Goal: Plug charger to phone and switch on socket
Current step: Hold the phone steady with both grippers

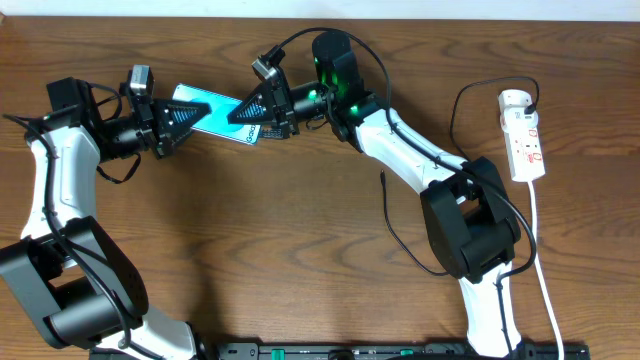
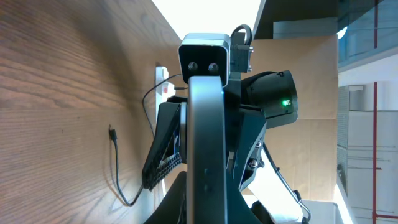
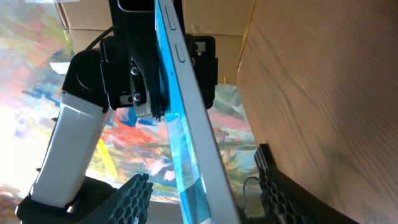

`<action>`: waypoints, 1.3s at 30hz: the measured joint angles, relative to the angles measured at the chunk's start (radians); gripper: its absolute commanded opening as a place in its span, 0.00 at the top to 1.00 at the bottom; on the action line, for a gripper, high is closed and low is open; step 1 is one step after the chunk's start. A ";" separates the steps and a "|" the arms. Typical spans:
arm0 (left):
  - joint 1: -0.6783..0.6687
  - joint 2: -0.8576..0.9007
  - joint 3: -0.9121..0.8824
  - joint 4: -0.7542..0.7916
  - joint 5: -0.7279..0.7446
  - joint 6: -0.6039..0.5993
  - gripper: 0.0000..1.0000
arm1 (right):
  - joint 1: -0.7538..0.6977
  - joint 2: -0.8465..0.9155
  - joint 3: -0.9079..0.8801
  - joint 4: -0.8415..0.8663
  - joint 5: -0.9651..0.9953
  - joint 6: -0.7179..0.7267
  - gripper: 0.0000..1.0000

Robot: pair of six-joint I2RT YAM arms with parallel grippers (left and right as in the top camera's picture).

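The phone (image 1: pixel 212 112), cyan-screened, hangs above the table between both grippers. My left gripper (image 1: pixel 180 120) is shut on its left end; in the left wrist view the phone (image 2: pixel 205 137) runs edge-on straight up from between the dark fingers (image 2: pixel 179 200). My right gripper (image 1: pixel 252 112) is open around the phone's right end. In the right wrist view the phone (image 3: pixel 186 118) passes between the ribbed fingers (image 3: pixel 134 196), with a gap on each side. The charger is a thin black cable whose plug tip (image 1: pixel 382 178) lies loose on the wood. The white socket (image 1: pixel 524 135) lies at the far right.
The charger cable loops from the socket's adapter (image 1: pixel 515 100) beneath my right arm's elbow. The socket's white cord (image 1: pixel 540 260) runs toward the front edge. In the left wrist view, the plug tip (image 2: pixel 112 132) and the socket (image 2: pixel 161 78) show beyond the phone.
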 measured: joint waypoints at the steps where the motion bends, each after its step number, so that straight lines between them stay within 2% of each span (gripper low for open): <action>1: 0.000 0.000 0.000 0.000 0.000 0.000 0.93 | 0.000 0.000 0.000 0.006 0.000 0.000 0.44; 18: 0.000 0.000 0.000 0.022 0.000 0.001 0.93 | 0.000 0.041 -0.001 0.090 -0.017 0.050 0.46; 22: -0.001 0.000 0.000 0.022 0.000 0.004 0.93 | 0.000 0.041 -0.003 0.150 -0.022 0.092 0.49; 23: -0.001 0.000 0.000 0.022 0.000 0.004 0.93 | 0.000 0.041 -0.003 0.171 -0.023 0.099 0.53; 28: -0.002 0.000 0.000 0.022 0.000 0.004 0.93 | 0.003 0.041 -0.003 0.257 -0.026 0.175 0.59; 33: -0.002 0.000 0.000 0.023 0.000 0.004 0.93 | 0.010 0.042 -0.003 0.260 -0.026 0.218 0.66; 39: -0.002 0.000 0.000 0.022 0.002 0.004 0.93 | 0.016 0.042 -0.004 0.260 -0.024 0.243 0.80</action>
